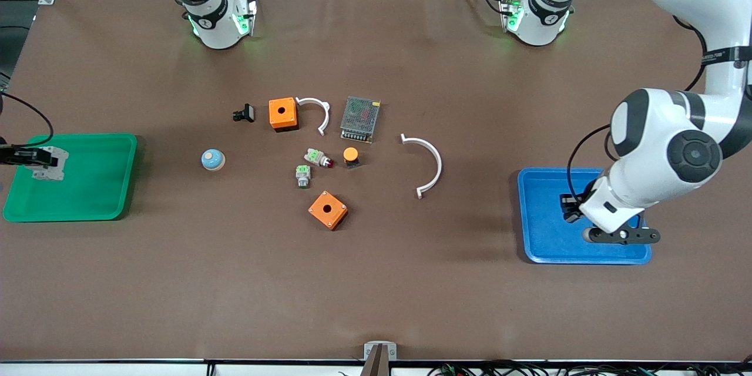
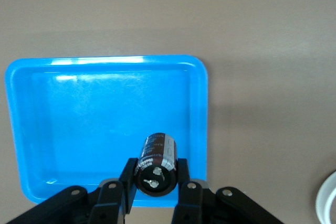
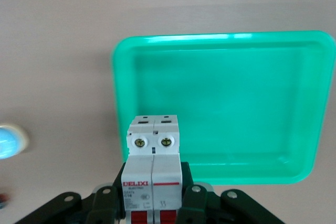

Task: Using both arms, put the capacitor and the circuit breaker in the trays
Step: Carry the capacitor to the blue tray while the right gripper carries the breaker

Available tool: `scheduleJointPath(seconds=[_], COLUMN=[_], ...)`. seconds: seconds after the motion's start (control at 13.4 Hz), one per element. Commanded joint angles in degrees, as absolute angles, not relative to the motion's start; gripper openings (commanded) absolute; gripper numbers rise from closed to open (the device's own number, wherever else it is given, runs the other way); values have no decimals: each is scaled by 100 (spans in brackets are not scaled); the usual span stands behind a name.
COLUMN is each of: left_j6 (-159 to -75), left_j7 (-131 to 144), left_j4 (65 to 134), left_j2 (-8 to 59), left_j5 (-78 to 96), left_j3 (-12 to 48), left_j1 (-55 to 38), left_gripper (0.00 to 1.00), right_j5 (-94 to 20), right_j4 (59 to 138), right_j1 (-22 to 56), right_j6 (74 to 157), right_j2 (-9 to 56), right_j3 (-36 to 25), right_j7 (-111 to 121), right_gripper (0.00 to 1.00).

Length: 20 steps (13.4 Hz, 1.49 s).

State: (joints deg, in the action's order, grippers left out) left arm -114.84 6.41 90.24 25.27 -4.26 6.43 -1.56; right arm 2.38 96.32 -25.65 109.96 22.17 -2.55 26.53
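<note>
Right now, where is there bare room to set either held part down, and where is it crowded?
The green tray under the right gripper, which holds the circuit breaker, shows a bare floor. So does the blue tray under the left gripper holding the capacitor. It is crowded mid-table, around the orange boxes and the power supply.

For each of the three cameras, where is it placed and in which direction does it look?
Front view: high across the table, facing both arm bases; shows both arms.
Left wrist view: on the left arm, looking down at the blue tray; left gripper holds the capacitor.
Right wrist view: on the right arm, looking down at the green tray; right gripper holds the circuit breaker.
Shared: front view also shows both trays.
</note>
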Motion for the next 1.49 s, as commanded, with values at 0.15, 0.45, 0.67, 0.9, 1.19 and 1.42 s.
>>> scheduleJointPath(seconds=[0.15, 0.45, 0.67, 0.9, 1.19, 1.42], left_j6=[-11469, -11715, -12284, -13111, -13385, -13456], left_j7=[97, 88, 79, -183, -229, -220], left_j4=[9149, 9254, 9754, 10352, 10397, 10380], left_j2=[2539, 2803, 2856, 2865, 3163, 3252], left_j5=[-519, -519, -510, -510, -510, -510], left_j3=[694, 694, 703, 703, 703, 703], left_j1=[324, 492, 720, 905, 1037, 1055], left_gripper=[0, 0, 1, 1, 11, 46], right_j5=[343, 343, 343, 334, 334, 334], right_j4=[9501, 9545, 9755, 9931, 9932, 9888], right_j1=[-3138, -3260, -3340, -3375, -3366, -3331], right_j6=[11846, 12338, 12568, 12866, 12955, 12676], right_j2=[2934, 3312, 3419, 3480, 3551, 3297], right_j3=[-105, -105, -105, -105, -105, -97], right_j7=[3138, 3138, 3138, 3138, 3129, 3138], right_gripper=[16, 17, 19, 21, 89, 99])
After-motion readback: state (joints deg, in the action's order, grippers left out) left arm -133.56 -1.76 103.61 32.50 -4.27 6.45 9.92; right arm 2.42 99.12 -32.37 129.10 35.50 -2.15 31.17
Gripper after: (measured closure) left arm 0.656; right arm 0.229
